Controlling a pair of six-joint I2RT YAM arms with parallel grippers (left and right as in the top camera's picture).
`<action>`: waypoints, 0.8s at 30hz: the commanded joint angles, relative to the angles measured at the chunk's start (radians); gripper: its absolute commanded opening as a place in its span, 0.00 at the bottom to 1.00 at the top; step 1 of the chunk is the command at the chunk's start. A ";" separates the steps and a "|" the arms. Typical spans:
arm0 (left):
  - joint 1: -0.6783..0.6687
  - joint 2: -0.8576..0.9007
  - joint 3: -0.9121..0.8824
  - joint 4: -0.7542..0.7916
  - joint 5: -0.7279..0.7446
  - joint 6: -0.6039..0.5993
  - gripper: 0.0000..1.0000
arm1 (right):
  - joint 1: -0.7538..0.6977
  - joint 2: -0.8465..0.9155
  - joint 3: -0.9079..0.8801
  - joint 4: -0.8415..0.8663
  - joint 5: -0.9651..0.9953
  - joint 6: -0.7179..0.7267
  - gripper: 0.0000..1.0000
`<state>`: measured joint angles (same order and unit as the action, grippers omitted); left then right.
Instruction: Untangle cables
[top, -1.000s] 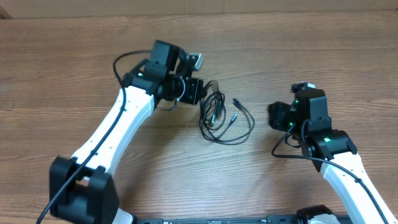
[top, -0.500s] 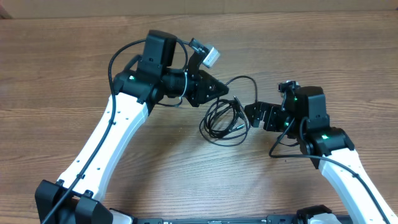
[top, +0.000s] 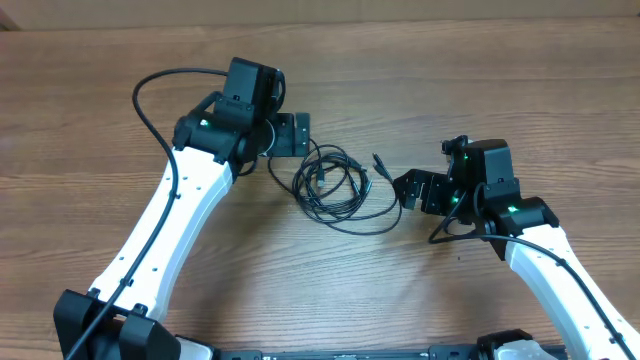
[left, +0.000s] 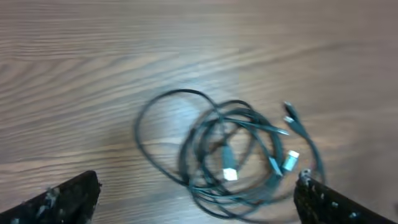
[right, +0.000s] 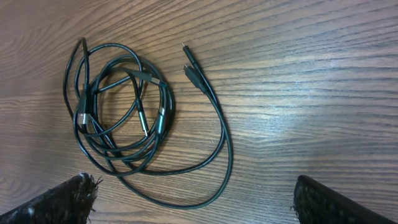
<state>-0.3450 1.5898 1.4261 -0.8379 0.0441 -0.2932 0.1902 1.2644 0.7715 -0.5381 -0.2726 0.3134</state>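
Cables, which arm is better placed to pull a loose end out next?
Right, probably: the free plug end and the wide outer loop lie just ahead of the open right gripper, while the left gripper faces the dense tangle.

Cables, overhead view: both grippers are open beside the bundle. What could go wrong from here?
The cables overlap in tight loops, so the left gripper may pinch several strands and tighten the tangle. The loose outer loop nearest the right gripper could, if pulled, drag the whole bundle rather than slide free.
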 joint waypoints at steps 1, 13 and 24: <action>-0.023 0.018 0.009 0.009 0.188 0.074 0.96 | 0.000 0.000 0.029 -0.009 0.002 -0.007 1.00; -0.076 0.255 0.008 -0.017 0.091 0.238 0.88 | 0.000 0.000 0.029 -0.024 0.002 -0.007 1.00; -0.076 0.373 0.008 -0.060 0.015 0.245 0.69 | 0.000 0.000 0.029 -0.025 0.010 -0.007 1.00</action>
<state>-0.4194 1.9316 1.4261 -0.8871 0.1066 -0.0673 0.1902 1.2644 0.7715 -0.5682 -0.2718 0.3134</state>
